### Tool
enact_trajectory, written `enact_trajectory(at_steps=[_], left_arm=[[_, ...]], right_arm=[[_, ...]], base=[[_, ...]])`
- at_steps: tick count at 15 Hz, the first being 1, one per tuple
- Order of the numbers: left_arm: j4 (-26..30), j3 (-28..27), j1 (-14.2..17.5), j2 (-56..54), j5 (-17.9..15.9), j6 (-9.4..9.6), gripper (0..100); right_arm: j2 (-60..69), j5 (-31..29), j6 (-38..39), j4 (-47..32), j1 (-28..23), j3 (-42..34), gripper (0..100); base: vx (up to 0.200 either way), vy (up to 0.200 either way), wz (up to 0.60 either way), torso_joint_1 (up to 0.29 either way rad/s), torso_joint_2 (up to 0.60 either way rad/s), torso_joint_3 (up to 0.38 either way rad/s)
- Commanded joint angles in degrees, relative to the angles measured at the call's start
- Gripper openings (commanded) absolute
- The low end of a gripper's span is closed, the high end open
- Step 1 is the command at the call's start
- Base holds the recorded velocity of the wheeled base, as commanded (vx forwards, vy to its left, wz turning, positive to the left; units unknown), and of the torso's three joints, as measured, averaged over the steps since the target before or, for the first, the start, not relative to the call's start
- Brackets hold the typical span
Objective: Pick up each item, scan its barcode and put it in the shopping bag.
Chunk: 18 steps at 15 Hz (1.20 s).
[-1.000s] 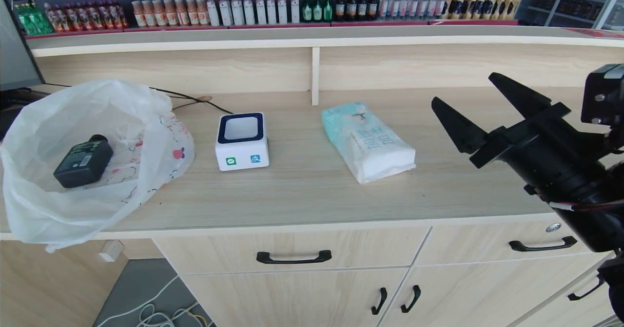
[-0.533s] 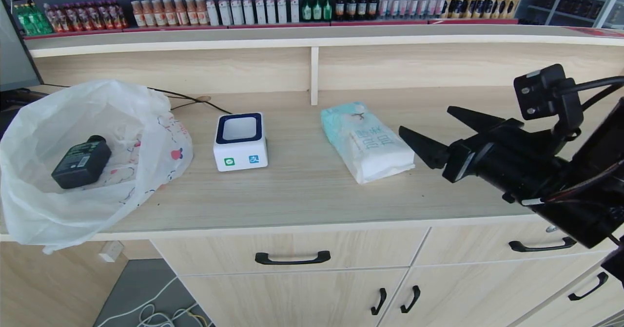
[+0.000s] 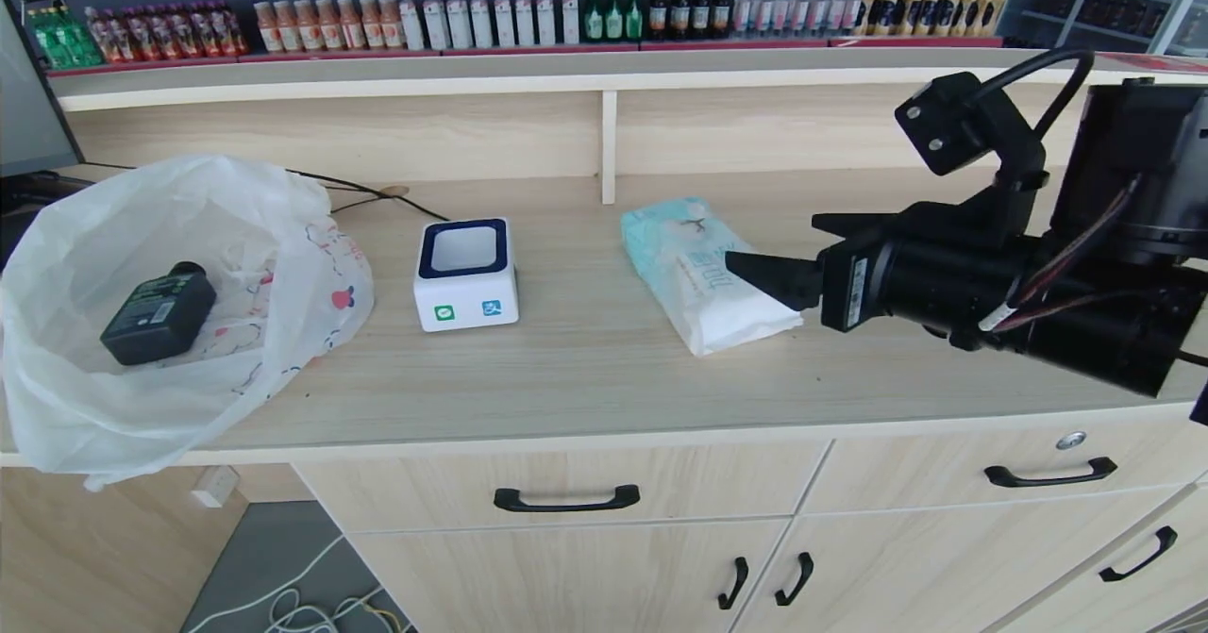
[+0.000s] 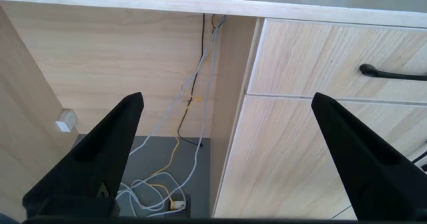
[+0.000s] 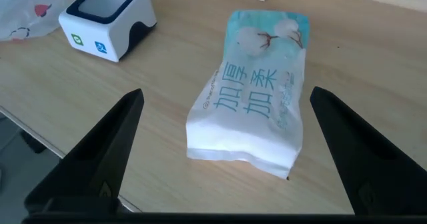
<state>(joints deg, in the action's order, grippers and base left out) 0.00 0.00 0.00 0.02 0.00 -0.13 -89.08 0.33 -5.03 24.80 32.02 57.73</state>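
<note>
A pale blue and white tissue pack (image 3: 708,270) (image 5: 254,92) lies flat on the wooden counter (image 3: 585,369), right of centre. My right gripper (image 3: 783,254) (image 5: 227,151) hangs open just above the pack's near right end, one finger (image 3: 772,277) over the pack's corner. A white scanner box (image 3: 466,273) (image 5: 107,19) with a dark blue rim stands left of the pack. The white plastic shopping bag (image 3: 66,388) lies open at the counter's left end with a dark bottle (image 3: 158,312) inside. My left gripper (image 4: 223,151) is open, below the counter beside the cabinet drawers (image 4: 333,57).
A raised shelf ledge (image 3: 604,76) with a row of drink bottles (image 3: 528,18) runs along the back. A black cable (image 3: 377,194) leads from behind the bag to the scanner. Drawers and doors with black handles (image 3: 567,498) sit below the counter edge. Cables (image 4: 167,184) lie on the floor.
My right arm has swung left and lowered toward the tissue pack, its open gripper now over the pack's right end. The pack, scanner and bag have not moved.
</note>
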Motion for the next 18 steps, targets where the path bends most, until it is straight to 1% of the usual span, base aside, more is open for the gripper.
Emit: enact_trajectory(at_steps=[1,2,3,7,10,13,16,18], left_arm=[[0.0,0.0,0.0,0.0,0.0,-0.04,100],[0.0,0.0,0.0,0.0,0.0,-0.04,100],[0.0,0.0,0.0,0.0,0.0,-0.04,100],[0.0,0.0,0.0,0.0,0.0,-0.04,100],[0.0,0.0,0.0,0.0,0.0,-0.04,100],[0.0,0.0,0.0,0.0,0.0,0.05,100],[0.0,0.0,0.0,0.0,0.0,-0.04,100],[0.0,0.0,0.0,0.0,0.0,-0.04,100]], right_arm=[[-1.5,-0.9,-0.1,-5.5,0.1,5.5,100],[-2.2,-1.6,-0.1,-10.4,0.1,7.9,100],[-3.0,-1.6,-0.1,-12.8,0.1,9.8,100],[-8.4,-1.6,0.0,-20.0,0.1,17.6,100],[-12.1,-1.7,0.1,-20.9,-0.1,21.2,100],[-15.4,-3.1,0.0,-20.9,-1.1,24.0,100],[-17.0,-3.3,0.0,-20.9,-1.1,24.5,100],[-17.8,-4.7,0.0,-20.9,-1.1,24.8,100]], base=[[0.0,0.0,0.0,0.0,0.0,0.0],[0.0,0.0,0.0,0.0,0.0,0.0],[0.0,0.0,0.0,0.0,0.0,0.0],[0.0,0.0,0.0,0.0,0.0,0.0],[0.0,0.0,0.0,0.0,0.0,0.0],[0.0,0.0,0.0,0.0,0.0,0.0],[0.0,0.0,0.0,0.0,0.0,0.0],[0.0,0.0,0.0,0.0,0.0,0.0]])
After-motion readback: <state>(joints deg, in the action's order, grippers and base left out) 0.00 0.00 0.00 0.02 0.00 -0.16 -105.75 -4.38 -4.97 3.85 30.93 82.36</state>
